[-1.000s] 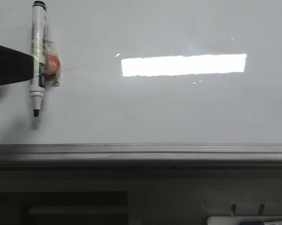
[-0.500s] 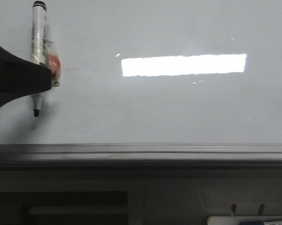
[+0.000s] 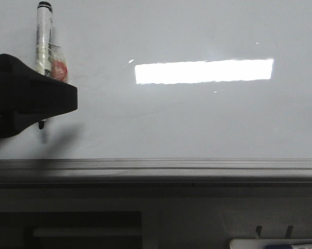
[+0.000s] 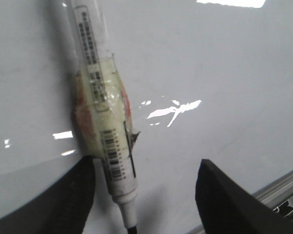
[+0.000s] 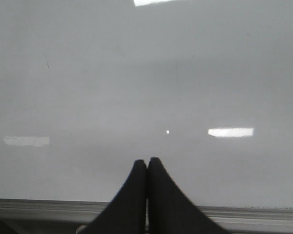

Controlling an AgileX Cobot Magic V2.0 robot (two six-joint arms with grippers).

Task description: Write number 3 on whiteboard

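Note:
The whiteboard is a glossy pale grey surface, and the number 3 is not in view on it. A white marker wrapped in yellowish tape with a red patch lies on the board at the far left, black tip toward the ledge. My left gripper covers its lower half. In the left wrist view the left gripper is open. The marker lies close beside one finger, with a wide gap to the other. My right gripper is shut and empty over bare whiteboard.
A grey metal ledge runs along the board's near edge, also seen as the ledge under the right gripper. A bright rectangular light reflection lies mid-board. A white tray corner shows at the lower right.
My left gripper has moved right from the frame's edge and now covers the marker's lower half. The marker itself has stayed in place.

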